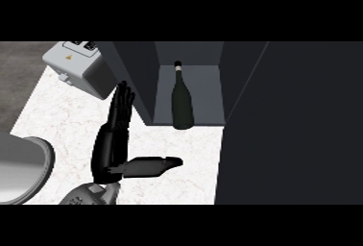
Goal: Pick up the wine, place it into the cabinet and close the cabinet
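A dark wine bottle [182, 103] with a pale band at its neck stands on the floor of the open dark cabinet [195, 81]. My left hand [117, 139] is in front of the cabinet's left wall, fingers straight and pointing away from me, thumb stuck out to the right. It holds nothing and is apart from the bottle. The cabinet door [284, 120] is a big dark panel swung out at the right, hiding that side of the counter. My right hand does not show.
A grey boxy appliance [79, 67] sits at the back left on the white marble counter [60, 115]. A rounded grey rim [32, 166] lies at the left edge. My left forearm [89, 194] enters at the bottom.
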Available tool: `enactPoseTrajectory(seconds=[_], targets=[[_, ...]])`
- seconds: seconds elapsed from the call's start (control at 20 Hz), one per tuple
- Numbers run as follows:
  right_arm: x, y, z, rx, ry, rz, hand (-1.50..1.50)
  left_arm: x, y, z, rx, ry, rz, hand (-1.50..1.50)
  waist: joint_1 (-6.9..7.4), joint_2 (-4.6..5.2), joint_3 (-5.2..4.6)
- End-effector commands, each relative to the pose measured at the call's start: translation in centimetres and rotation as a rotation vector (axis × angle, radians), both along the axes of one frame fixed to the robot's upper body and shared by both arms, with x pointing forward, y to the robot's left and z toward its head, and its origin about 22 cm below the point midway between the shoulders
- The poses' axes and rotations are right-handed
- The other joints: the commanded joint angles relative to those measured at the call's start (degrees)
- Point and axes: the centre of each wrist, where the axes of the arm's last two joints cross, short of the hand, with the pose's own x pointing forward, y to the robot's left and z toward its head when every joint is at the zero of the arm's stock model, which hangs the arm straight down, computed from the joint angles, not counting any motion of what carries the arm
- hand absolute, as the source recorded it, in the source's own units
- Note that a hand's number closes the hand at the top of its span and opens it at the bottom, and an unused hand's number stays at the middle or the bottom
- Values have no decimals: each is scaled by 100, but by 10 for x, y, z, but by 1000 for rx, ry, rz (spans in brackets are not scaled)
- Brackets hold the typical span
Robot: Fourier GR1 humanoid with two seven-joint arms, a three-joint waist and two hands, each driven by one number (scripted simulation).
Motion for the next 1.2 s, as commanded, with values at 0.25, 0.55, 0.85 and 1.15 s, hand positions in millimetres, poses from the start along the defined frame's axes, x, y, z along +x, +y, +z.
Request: enactPoseTrajectory(seconds=[0.25, 0.55, 0.85, 1.15], targets=[[-15, -4, 29, -89, -30, 113, 150, -29, 59, 21, -46, 0, -155, -150, 0, 25, -6], [-22, -8, 27, -262, -14, 270, 150, -56, 90, -1, -53, 11, -215, 150, -19, 11, -6], [-29, -11, 29, -194, -51, 235, 150, -67, 128, 0, -43, -3, -210, 150, -24, 15, -3], [-23, -3, 18, -82, -7, 361, 150, -70, 136, 6, -34, -4, -219, 150, -5, 22, -1]])
